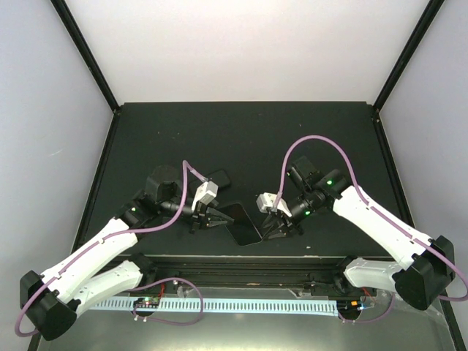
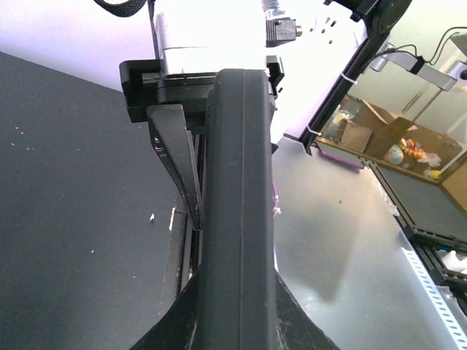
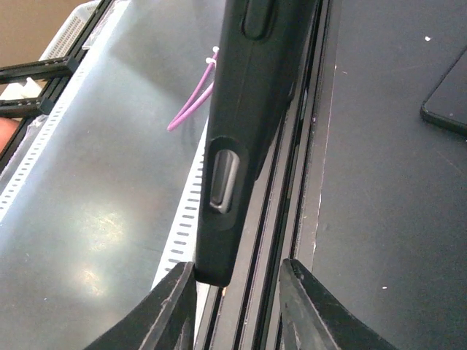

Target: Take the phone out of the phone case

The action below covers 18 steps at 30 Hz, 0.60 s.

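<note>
The black phone case [image 1: 243, 224] with a glossy phone face showing is held on edge, high over the table's near edge, between the two arms. My left gripper [image 1: 218, 219] is shut on its left end. In the left wrist view the case's edge [image 2: 239, 219] runs straight up between my fingers [image 2: 164, 324]. My right gripper [image 1: 269, 227] is open at the case's right end. In the right wrist view the case [image 3: 241, 131], with its side button cover [image 3: 222, 182], touches the left finger [image 3: 171, 306]. The right finger stands apart from it.
A flat dark slab [image 1: 220, 178], like a second phone, lies on the black table [image 1: 241, 139] behind the left gripper; its corner shows in the right wrist view [image 3: 446, 100]. The table's front rail [image 3: 292, 189] and a slotted white cable duct [image 1: 241, 305] lie below the case.
</note>
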### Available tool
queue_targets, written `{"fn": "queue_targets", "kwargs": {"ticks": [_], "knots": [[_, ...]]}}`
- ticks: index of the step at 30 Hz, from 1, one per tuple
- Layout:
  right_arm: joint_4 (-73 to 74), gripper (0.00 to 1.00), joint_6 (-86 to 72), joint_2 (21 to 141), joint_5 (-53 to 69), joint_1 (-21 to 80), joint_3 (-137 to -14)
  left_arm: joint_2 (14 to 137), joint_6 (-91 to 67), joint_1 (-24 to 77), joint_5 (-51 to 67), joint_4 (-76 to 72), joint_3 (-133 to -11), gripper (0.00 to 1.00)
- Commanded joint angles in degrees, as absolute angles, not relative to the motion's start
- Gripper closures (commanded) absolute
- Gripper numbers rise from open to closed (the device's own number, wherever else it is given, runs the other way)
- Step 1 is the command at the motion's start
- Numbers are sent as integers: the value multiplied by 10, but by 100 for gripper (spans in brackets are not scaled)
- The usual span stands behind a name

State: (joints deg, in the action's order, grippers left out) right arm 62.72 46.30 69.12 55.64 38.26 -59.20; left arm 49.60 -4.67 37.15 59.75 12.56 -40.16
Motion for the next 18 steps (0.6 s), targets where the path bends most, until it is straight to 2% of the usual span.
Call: {"fn": "queue_targets", "kwargs": {"ticks": [1, 8, 18], "knots": [[604, 70, 472, 693, 546, 386, -588, 488, -44, 373, 660, 86, -426, 99], [620, 74, 511, 718, 519, 386, -604, 498, -87, 374, 761, 40, -423, 99], [513, 79, 393, 730, 448, 384, -615, 482, -113, 378, 785, 17, -418, 98]]}}
